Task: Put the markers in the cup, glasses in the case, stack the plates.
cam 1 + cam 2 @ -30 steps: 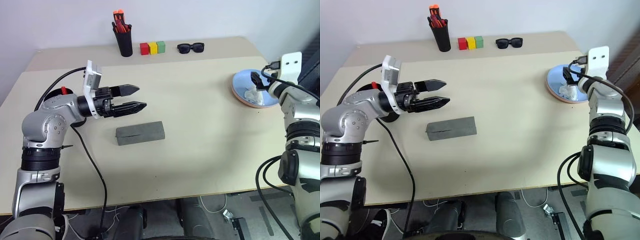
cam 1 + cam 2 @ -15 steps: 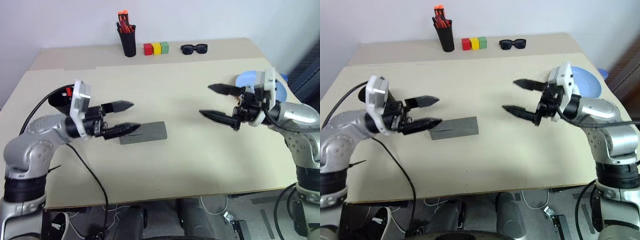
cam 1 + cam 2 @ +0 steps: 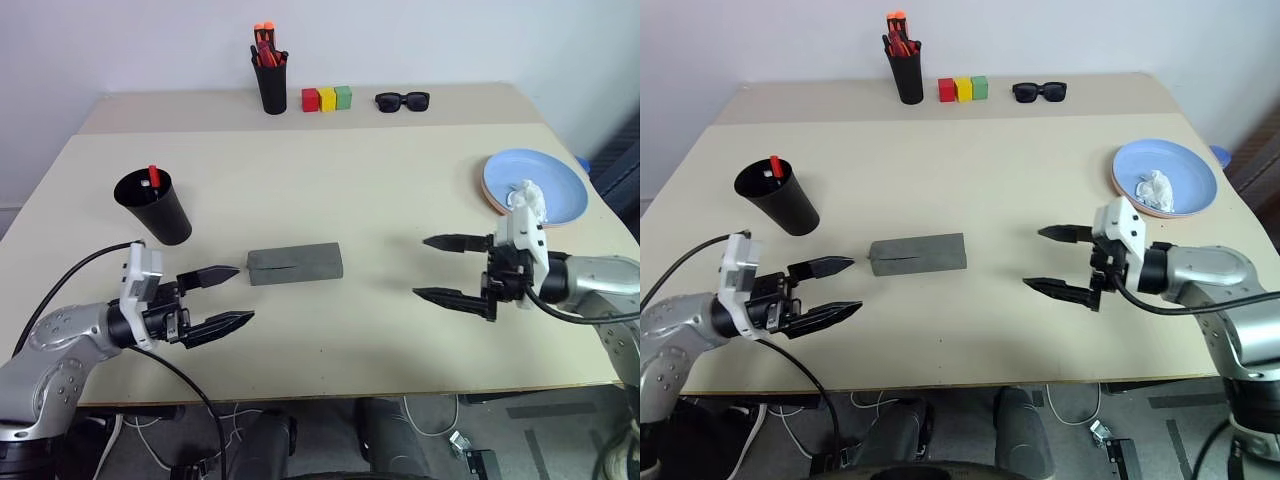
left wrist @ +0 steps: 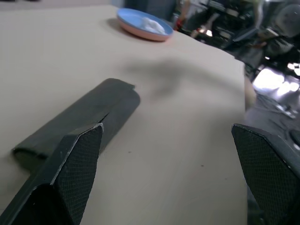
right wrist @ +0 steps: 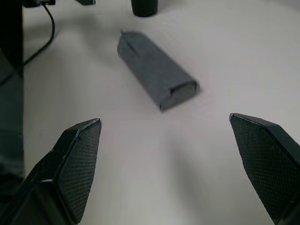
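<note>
The black cup (image 3: 153,205) stands at the left with a red-capped marker (image 3: 153,175) inside it. In the middle of the table lies the grey case (image 3: 295,264), lid shut. At the right edge the light blue plate (image 3: 555,180) rests on the pink plate (image 3: 1120,196), and a crumpled white thing (image 3: 523,193) lies on it. The glasses are at the back edge. My left gripper (image 3: 245,293) is open near the front edge, pointing toward the case's left end without touching it. My right gripper (image 3: 420,267) is open and empty, right of the case and pointing toward it.
At the back edge stand a black pen holder with orange-red pens (image 3: 271,85), three coloured blocks (image 3: 327,98) and black sunglasses (image 3: 402,100). Bare tabletop (image 3: 380,190) lies between the case and the plates.
Both arms came down and drew back toward the front edge. The right gripper swung away from the plates and now points left. The left arm's retreat uncovered the cup. The camera view shifted.
</note>
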### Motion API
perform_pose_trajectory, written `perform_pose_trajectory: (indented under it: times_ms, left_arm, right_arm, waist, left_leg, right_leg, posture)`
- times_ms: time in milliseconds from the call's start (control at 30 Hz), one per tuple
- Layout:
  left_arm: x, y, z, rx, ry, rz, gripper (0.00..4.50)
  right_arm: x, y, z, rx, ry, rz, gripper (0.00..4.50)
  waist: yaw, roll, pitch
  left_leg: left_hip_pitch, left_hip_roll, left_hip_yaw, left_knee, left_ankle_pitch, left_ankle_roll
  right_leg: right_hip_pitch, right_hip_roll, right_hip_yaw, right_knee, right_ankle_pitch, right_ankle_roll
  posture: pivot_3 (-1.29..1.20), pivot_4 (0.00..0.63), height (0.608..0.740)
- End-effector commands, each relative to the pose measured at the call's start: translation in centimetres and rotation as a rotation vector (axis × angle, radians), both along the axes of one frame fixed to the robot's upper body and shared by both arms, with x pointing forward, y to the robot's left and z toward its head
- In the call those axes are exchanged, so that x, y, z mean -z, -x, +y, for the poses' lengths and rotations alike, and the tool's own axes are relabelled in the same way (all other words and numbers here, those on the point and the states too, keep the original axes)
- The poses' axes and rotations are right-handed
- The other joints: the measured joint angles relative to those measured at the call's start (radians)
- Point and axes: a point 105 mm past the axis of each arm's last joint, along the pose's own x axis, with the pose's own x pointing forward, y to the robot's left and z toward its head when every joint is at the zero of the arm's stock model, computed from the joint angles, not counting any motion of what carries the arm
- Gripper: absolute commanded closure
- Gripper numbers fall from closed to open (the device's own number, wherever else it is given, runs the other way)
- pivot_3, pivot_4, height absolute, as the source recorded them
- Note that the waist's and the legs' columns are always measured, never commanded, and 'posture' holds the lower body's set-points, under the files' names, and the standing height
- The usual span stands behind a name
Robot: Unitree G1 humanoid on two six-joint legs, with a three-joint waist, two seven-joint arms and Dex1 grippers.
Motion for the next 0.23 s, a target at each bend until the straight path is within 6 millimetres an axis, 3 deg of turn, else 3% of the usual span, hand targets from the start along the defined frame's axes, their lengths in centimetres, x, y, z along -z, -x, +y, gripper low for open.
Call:
perform_pose_trajectory:
  times_ms: [33,233]
  left_arm:
    - [-0.6,-0.3,1.2,-0.065,0.004,-0.093,0.00]
    - [0.4,-0.7,2.9,-0.151,-0.026,-0.166,0.00]
  right_arm:
    - [-1.5,0.3,-1.2,0.003,0.010,-0.059,0.04]
    - [-1.8,-0.1,-1.8,0.009,-0.011,-0.078,0.04]
  waist:
    - [0.000,0.000,0.000]
    - [-0.001,0.000,0.000]
  left_leg:
    - [0.000,0.000,0.000,0.000,0.000,0.000]
    - [0.002,0.001,0.001,0.000,0.000,0.000]
  right_leg:
    - [0.000,0.000,0.000,0.000,0.000,0.000]
    - [0.001,0.001,0.000,0.000,0.000,0.000]
  posture:
    - [0.00,0.150,0.740]
    - [0.00,0.150,0.740]
